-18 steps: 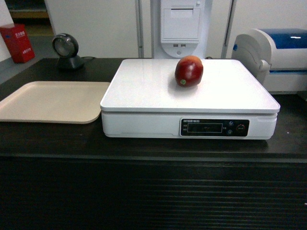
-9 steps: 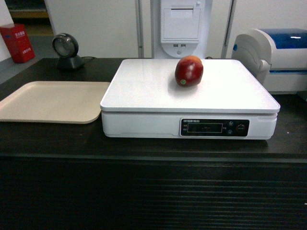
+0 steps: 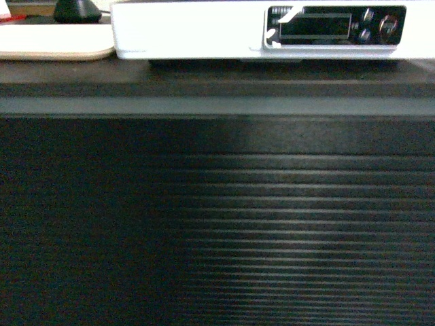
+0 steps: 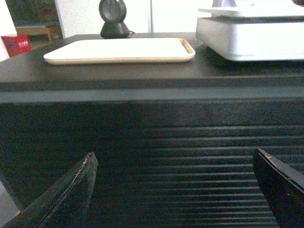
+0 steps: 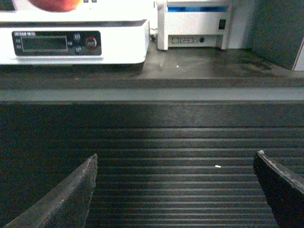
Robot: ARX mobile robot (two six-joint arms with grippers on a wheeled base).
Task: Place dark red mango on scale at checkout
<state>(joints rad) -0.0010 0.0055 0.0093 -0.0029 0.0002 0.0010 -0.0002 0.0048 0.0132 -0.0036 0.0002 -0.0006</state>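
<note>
The dark red mango (image 5: 52,4) shows only as a red-orange underside at the top edge of the right wrist view, resting on the white scale (image 5: 118,42). The scale's front with its black display panel (image 3: 326,26) sits on the black checkout (image 3: 217,224), whose ribbed front panel fills the head view. My left gripper (image 4: 174,156) is open and empty, low in front of the ribbed panel. My right gripper (image 5: 175,156) is also open and empty, below the counter edge. Neither gripper appears in the head view.
A flat beige tray (image 4: 118,50) lies left of the scale (image 4: 247,42), with a black round scanner (image 4: 113,19) behind it and a red box (image 4: 16,45) far left. A white-and-blue printer-like machine (image 5: 194,28) stands right of the scale.
The head view has dropped from looking down on the counter top to facing the ribbed front panel. The mango and the scale's top have left that view.
</note>
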